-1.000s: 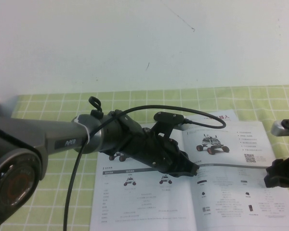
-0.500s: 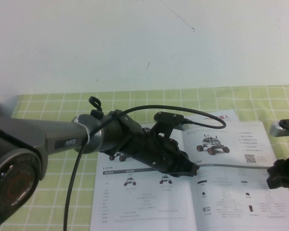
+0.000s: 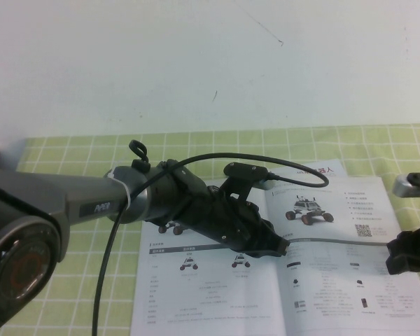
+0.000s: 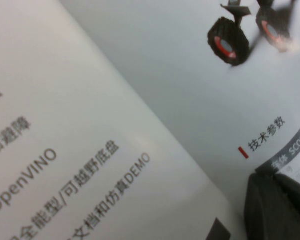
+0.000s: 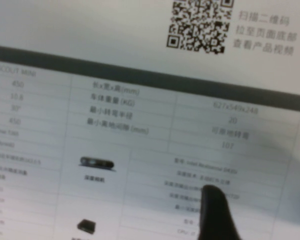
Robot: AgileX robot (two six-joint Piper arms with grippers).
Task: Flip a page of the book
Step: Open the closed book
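While book (image 3: 336, 280) lies open | reads "OpenVINO", "DEMO", "SCOUT MINI"

One book (image 3: 322, 266), lying open with two pages showing. Two claws: the left claw (image 3: 278, 246) over the book's middle, the right claw (image 3: 406, 255) at its right edge. One checked cloth (image 3: 196, 143) covers the bench. One QR code (image 3: 365, 229) shows on the right page.

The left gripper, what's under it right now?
The open book lies under the left gripper, near the fold. The rover photo and tables show on the right page; the arm hides much of the left page. The right gripper, open, is at the book's right edge.
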